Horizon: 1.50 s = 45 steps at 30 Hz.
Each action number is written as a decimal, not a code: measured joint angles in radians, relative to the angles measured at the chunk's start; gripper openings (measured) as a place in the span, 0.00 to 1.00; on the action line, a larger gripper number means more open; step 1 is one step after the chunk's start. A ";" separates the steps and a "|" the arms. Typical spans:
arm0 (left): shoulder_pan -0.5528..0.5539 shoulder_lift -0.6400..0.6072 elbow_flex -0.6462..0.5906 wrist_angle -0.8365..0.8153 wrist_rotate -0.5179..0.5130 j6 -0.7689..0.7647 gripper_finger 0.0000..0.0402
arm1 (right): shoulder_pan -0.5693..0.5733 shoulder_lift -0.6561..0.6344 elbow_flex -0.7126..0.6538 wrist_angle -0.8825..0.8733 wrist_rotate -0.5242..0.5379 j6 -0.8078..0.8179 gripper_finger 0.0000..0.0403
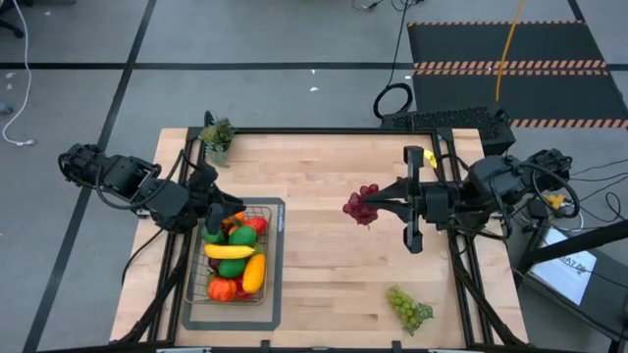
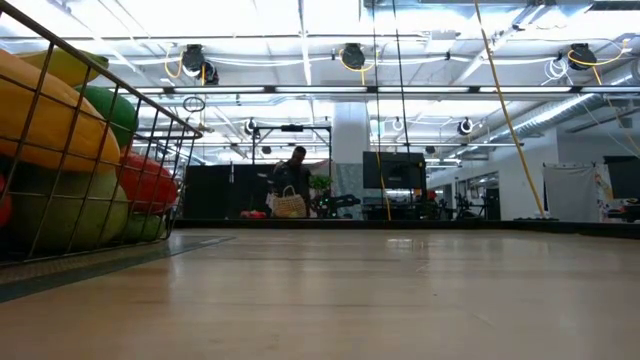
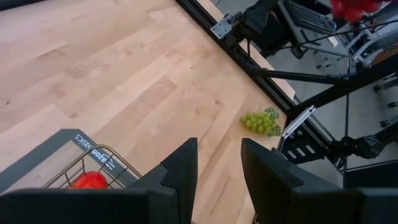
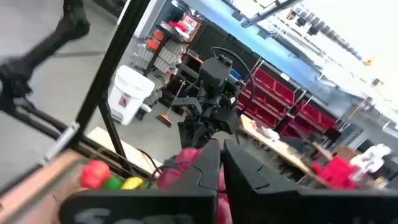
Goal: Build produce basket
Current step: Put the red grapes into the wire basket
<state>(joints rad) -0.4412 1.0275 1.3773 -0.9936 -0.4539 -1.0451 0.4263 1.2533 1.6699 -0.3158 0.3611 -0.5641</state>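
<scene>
The wire basket (image 1: 270,218) stands on a grey mat at the table's left and holds produce: a banana (image 1: 230,251), an orange mango (image 1: 254,274), green and red fruits. My left gripper (image 1: 214,220) hovers above the basket's far end, open (image 3: 219,167), with nothing between its fingers. My right gripper (image 1: 378,203) is at mid-table, high up and pointing level, shut on a bunch of purple grapes (image 1: 359,207). A bunch of green grapes (image 1: 408,307) lies on the table near the front right. In the low view the basket (image 2: 150,110) fills the left edge and no gripper shows. My right gripper pinches the purple grape bunch between its two shut fingers (image 4: 208,163), coming level from the table's right. The fingers hide which part of the bunch they are on. Grapes (image 4: 176,163) bulge out beside the fingers. The bunch is lifted clear of the table.
A small potted green sprig (image 1: 218,134) stands at the table's far left corner. Bare wood lies between the basket and the green grapes (image 3: 261,121). The black frame rail (image 3: 249,59) runs along the table's right edge. A person shows far off in the room (image 2: 292,175).
</scene>
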 joint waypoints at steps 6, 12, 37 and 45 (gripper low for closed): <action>0.000 0.000 0.000 0.000 -0.004 0.036 0.31 | -0.001 0.002 0.000 0.004 0.001 0.087 0.00; 0.002 0.000 0.000 0.001 -0.052 0.059 0.31 | -0.002 0.015 0.000 0.033 0.007 0.181 0.00; -0.003 0.000 0.000 0.239 0.062 0.374 0.31 | -0.060 0.286 0.000 0.289 0.162 1.239 0.01; -0.005 0.010 0.001 0.490 0.064 0.542 0.34 | -0.105 0.299 0.000 0.251 0.161 1.416 0.01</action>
<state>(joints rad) -0.4465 1.0379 1.3781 -0.5034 -0.3903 -0.5027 0.3213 1.5528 1.6699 -0.0644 0.5217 0.8522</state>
